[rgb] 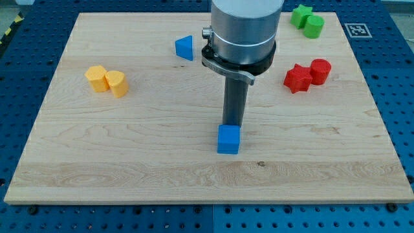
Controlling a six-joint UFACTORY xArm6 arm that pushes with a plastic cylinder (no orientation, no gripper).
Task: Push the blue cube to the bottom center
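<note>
The blue cube [228, 139] lies on the wooden board [129, 149], a little below the board's middle. My tip [232, 123] stands right at the cube's top edge, touching or nearly touching it from the view's top side. The rod rises from there to the grey arm body [244, 29] at the view's top centre.
A blue triangular block [185, 47] lies at the upper middle left. A yellow pair [107, 81] sits at the left. A red star-shaped block [297, 77] and red cylinder [320, 70] sit at the right. Two green blocks [307, 19] lie at the top right.
</note>
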